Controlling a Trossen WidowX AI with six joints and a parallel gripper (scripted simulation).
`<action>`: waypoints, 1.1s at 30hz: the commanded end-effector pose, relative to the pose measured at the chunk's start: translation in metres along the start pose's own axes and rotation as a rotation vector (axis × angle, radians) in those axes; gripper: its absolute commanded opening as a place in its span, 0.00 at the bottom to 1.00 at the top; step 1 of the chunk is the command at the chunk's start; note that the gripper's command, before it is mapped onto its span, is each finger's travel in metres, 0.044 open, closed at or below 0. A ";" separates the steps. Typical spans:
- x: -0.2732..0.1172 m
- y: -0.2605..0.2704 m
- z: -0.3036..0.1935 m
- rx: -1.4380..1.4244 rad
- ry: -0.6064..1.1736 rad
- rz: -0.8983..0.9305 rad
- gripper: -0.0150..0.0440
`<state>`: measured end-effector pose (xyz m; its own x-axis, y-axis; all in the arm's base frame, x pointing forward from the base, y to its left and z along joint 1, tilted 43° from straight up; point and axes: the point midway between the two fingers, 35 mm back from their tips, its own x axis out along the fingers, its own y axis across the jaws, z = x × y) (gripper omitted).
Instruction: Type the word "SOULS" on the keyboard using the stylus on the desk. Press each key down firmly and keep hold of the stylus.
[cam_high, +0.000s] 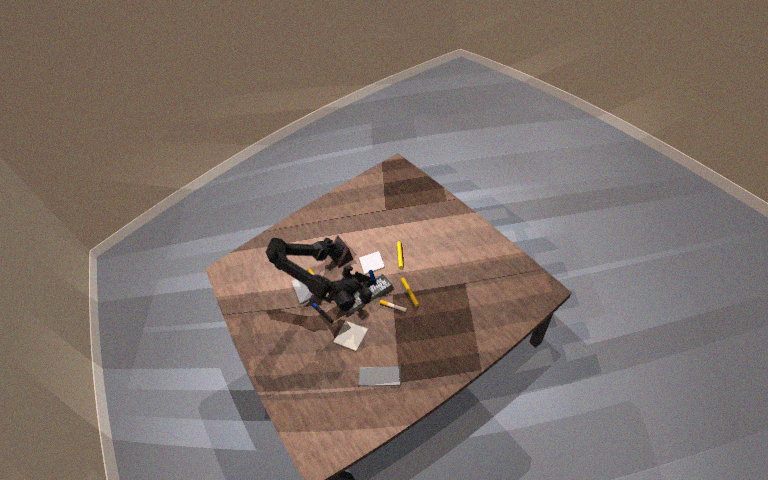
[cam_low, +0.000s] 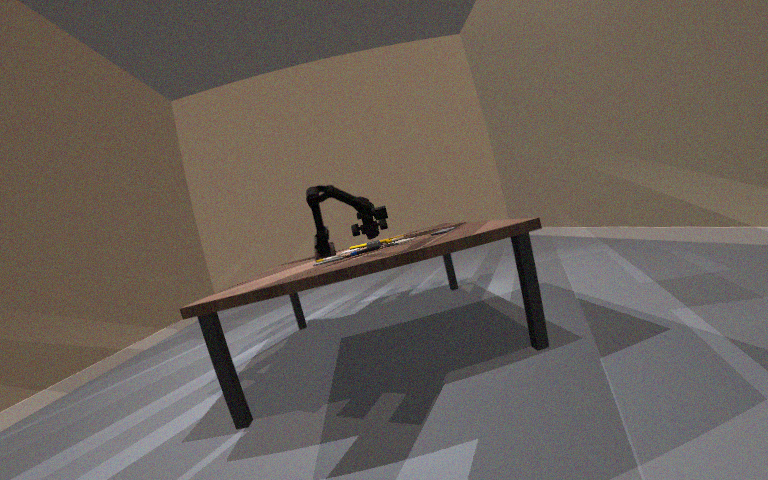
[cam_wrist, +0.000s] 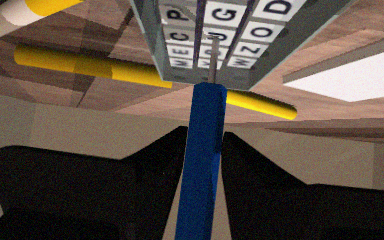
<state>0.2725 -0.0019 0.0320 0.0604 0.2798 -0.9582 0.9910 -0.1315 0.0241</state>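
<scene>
Pincer (cam_high: 368, 281) (cam_low: 372, 233) (cam_wrist: 204, 137), closed on one blue stylus (cam_high: 372, 276) (cam_wrist: 200, 160), its tip over the U of one keyboard (cam_high: 381, 286) (cam_wrist: 225, 14); likely step: typing U, requiring a firm downward press. Beyond: two yellow sticks (cam_high: 409, 292) (cam_wrist: 135, 75), on one table (cam_high: 453, 237) (cam_low: 362, 271) (cam_wrist: 135, 102).

Arm bent over, tool clamped shut

Our black arm (cam_high: 297, 266) (cam_low: 339, 195) arches over the tabletop (cam_high: 441, 237) (cam_low: 266, 288), our tool (cam_high: 369, 283) (cam_low: 370, 233) (cam_wrist: 204, 137) pointing down.
</scene>
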 end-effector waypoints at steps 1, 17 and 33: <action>0.001 0.000 0.001 -0.004 0.002 0.002 0.39; 0.001 0.000 0.002 -0.004 0.002 0.002 0.39; -0.016 0.001 -0.027 -0.008 0.003 0.004 0.37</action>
<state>0.2754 0.0192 0.0545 0.0644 0.2818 -0.9573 0.9916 -0.1256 0.0297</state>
